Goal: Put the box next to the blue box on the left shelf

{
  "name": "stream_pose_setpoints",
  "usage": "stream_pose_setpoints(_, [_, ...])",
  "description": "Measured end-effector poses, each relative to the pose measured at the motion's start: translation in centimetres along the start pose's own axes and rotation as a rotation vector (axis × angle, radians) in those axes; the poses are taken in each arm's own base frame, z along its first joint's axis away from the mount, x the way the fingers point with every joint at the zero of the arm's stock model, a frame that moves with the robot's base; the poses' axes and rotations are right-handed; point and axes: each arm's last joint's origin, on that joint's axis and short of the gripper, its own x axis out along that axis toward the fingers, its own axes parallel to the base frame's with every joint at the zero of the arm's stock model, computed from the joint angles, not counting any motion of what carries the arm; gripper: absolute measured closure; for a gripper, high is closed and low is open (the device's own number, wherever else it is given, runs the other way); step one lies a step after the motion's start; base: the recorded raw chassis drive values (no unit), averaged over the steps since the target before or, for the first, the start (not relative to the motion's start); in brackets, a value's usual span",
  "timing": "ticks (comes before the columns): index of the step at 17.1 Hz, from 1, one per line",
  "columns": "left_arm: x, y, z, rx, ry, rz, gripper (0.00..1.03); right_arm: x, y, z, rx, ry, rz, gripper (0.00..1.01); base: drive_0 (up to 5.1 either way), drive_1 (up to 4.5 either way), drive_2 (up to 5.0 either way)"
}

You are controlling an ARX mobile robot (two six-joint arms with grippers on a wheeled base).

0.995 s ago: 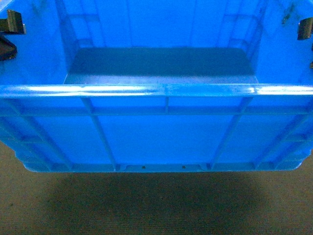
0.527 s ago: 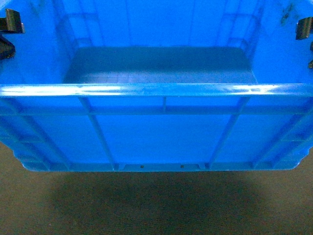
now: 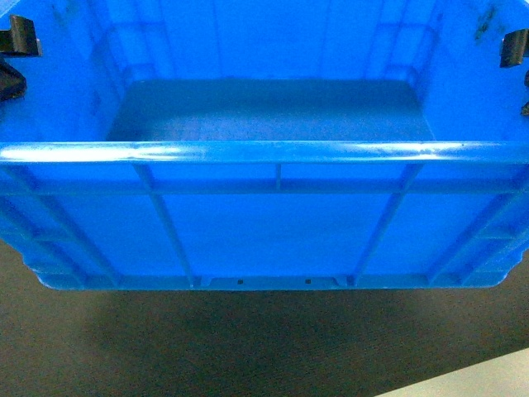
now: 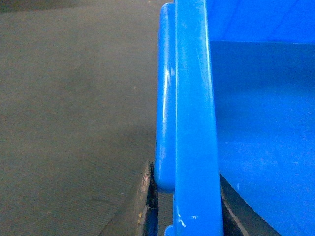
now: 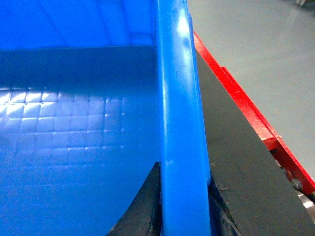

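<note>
The box (image 3: 273,231), a large bright-blue ribbed crate, fills the head view and hangs above the floor with nothing inside. My left gripper (image 3: 16,50) is shut on its left end rim, my right gripper (image 3: 514,50) on its right end rim. In the left wrist view the rim (image 4: 194,123) runs between the dark fingers (image 4: 147,206) of the left gripper (image 4: 189,196). In the right wrist view the rim (image 5: 179,113) is pinched by the fingers (image 5: 145,211) of the right gripper (image 5: 184,196). The left shelf and the other blue box are out of view.
Dark carpet-like floor (image 3: 248,347) lies under the crate. A pale strip (image 3: 471,380) cuts across the head view's bottom right corner. In the right wrist view a red rail (image 5: 246,113) borders the dark surface, with grey floor (image 5: 266,39) beyond it.
The crate keeps its place in the head view. The floor beneath looks darker, and a pale strip has come into view at the bottom right.
</note>
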Motion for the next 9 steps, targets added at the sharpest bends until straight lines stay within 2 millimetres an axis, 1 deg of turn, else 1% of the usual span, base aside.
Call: stream_pose_setpoints(9, [0.0,0.0,0.0,0.0,0.0,0.0,0.84,0.0,-0.01,0.0,0.0,0.0,0.0,0.83,-1.6,-1.56,-1.6])
